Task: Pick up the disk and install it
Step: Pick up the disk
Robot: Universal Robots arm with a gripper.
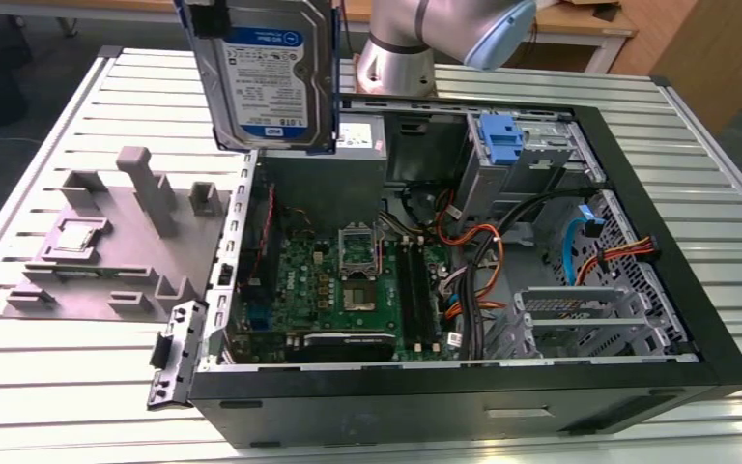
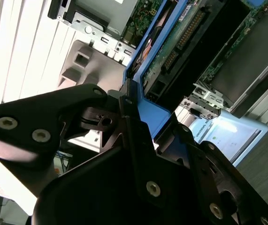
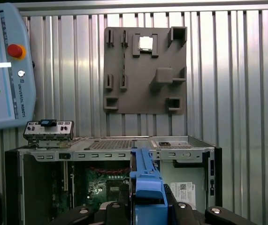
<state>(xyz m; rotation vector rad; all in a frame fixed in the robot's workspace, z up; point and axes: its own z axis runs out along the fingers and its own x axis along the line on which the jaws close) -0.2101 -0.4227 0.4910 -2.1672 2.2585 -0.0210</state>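
The disk point(image 1: 268, 72) is a silver hard drive with a blue-and-white label and a blue plastic carrier frame round its edges. It's up in the air, standing on end, label side facing the exterior view. It hangs over the far edge of the open computer case point(image 1: 474, 406), toward the exterior view's left, and the second wrist view catches its green circuit-board side.
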